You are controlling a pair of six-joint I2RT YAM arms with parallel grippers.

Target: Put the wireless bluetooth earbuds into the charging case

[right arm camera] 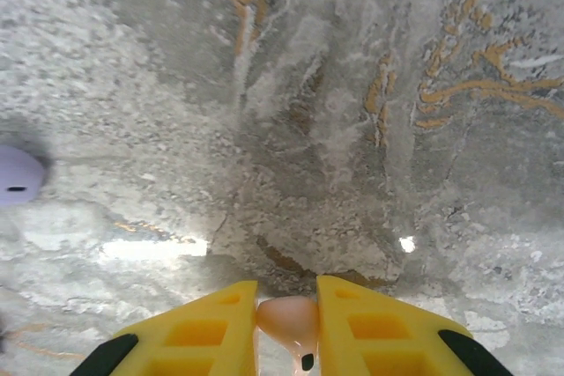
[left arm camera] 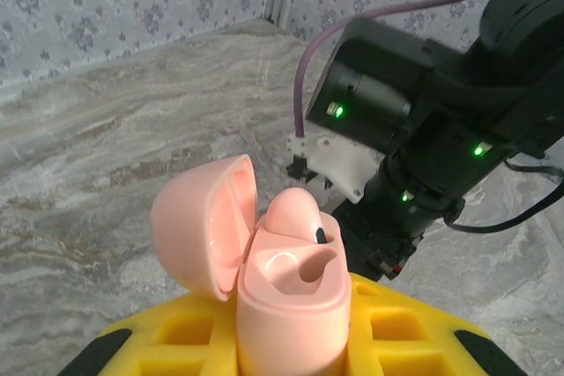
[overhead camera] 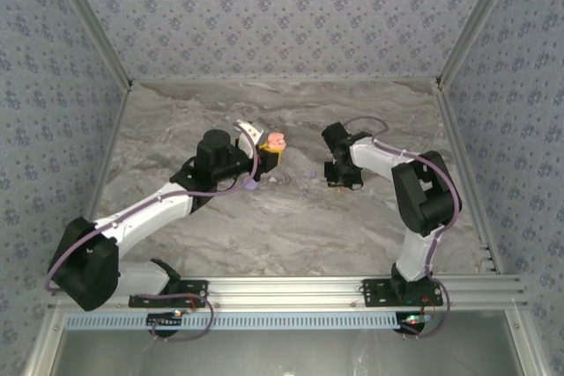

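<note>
My left gripper is shut on the pink charging case, which stands upright between the yellow fingers. The case's lid is swung open to the left. One pink earbud sits in the far slot; the near slot is hollow. From above, the case is held over the middle of the table. My right gripper is shut on a second pink earbud just above the marble, to the right of the case. A lilac earbud lies at the left edge.
Tiny lilac specks lie on the marble table between the two grippers. A small white fleck lies ahead of the right fingers. The right arm's black wrist looms close behind the case. Patterned walls enclose the table.
</note>
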